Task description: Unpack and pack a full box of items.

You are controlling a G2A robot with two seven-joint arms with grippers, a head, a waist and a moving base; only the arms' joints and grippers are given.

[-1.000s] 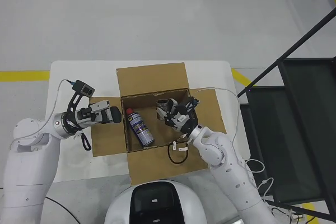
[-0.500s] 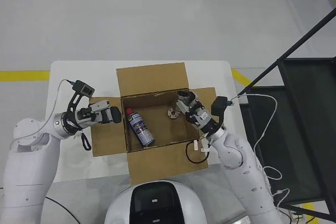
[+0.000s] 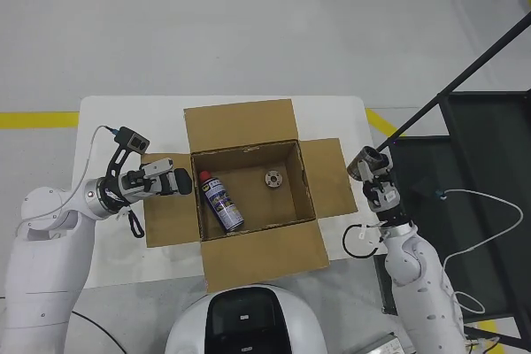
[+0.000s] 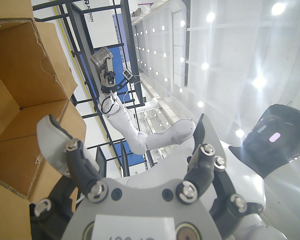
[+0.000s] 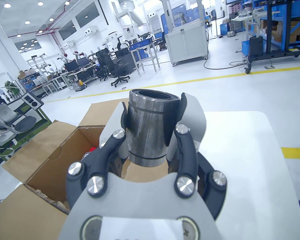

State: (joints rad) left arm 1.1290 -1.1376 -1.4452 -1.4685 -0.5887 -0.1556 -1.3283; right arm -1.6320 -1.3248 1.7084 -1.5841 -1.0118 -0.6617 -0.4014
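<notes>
Box (image 3: 239,124) open on table (image 3: 133,124), flaps folded out. Inside: spray can (image 3: 221,202) lying along the left wall, small metal ring (image 3: 272,179) far-right on the floor. Left gripper (image 3: 179,180) over left flap. Right gripper (image 3: 373,169) holds metal cylinder (image 3: 368,161) past right flap, at table's right edge.

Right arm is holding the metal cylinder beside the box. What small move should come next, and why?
Probably lower the dark grey metal cylinder onto the white table beside the open cardboard box, then release. The right gripper is shut on it, clear of the box beyond its right flap, so unpacking only needs it set down.
</notes>
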